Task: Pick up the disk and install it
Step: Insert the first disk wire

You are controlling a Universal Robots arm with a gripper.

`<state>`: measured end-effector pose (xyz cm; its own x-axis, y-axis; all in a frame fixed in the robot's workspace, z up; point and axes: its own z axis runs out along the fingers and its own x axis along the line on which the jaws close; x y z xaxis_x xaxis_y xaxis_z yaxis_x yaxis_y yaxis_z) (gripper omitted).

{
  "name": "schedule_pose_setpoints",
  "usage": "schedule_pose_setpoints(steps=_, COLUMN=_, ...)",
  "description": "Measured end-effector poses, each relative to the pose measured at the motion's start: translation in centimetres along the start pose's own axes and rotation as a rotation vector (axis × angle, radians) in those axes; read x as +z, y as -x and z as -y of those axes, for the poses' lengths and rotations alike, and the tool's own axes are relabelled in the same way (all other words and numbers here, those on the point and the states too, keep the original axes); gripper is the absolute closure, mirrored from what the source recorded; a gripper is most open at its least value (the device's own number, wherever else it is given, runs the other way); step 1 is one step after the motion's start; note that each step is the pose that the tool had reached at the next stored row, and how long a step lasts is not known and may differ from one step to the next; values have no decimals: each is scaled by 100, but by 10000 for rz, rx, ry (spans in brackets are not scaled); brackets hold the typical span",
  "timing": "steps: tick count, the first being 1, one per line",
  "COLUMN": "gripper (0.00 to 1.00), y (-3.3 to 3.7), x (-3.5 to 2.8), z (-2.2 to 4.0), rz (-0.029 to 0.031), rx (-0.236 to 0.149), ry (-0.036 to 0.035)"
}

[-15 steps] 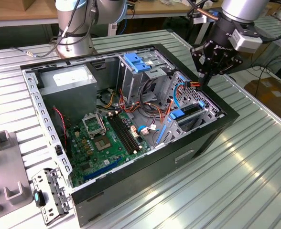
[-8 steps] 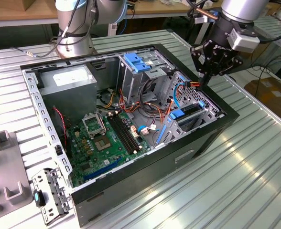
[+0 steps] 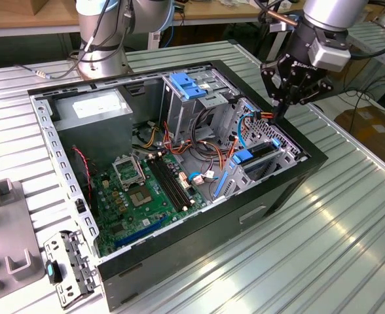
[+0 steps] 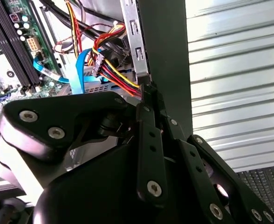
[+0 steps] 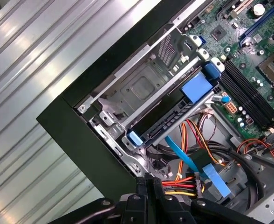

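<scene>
The disk (image 5: 167,119) sits edge-on in the metal drive cage at the case's corner, a dark slab between blue plastic rail ends. In the exterior view the disk (image 3: 260,151) stands in the cage at the right side of the open computer case (image 3: 297,190). My gripper (image 3: 275,116) hangs just above that corner, a little beyond the disk. Its fingers are pressed together in both wrist views, gripper (image 4: 145,91) and gripper (image 5: 148,179), with the red, yellow and black power cable (image 4: 120,77) running into the fingertips.
The motherboard (image 3: 143,193) lies in the case floor, a grey power-supply box (image 3: 94,111) at the back and a blue latch (image 3: 189,85) on the upper bay. Blue flat cables (image 5: 183,156) hang near the cage. Ribbed metal table (image 3: 349,235) surrounds the case.
</scene>
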<state>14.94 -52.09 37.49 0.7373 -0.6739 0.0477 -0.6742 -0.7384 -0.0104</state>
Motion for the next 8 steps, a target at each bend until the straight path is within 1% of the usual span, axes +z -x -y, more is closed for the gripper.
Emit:
schedule_pose_setpoints(steps=7, gripper=84, y=84, x=-4, z=-78, rz=-1, rx=129, ry=5)
schedule_pose_setpoints(steps=8, gripper=84, y=84, x=-4, z=-79, rz=-2, rx=240, ry=10)
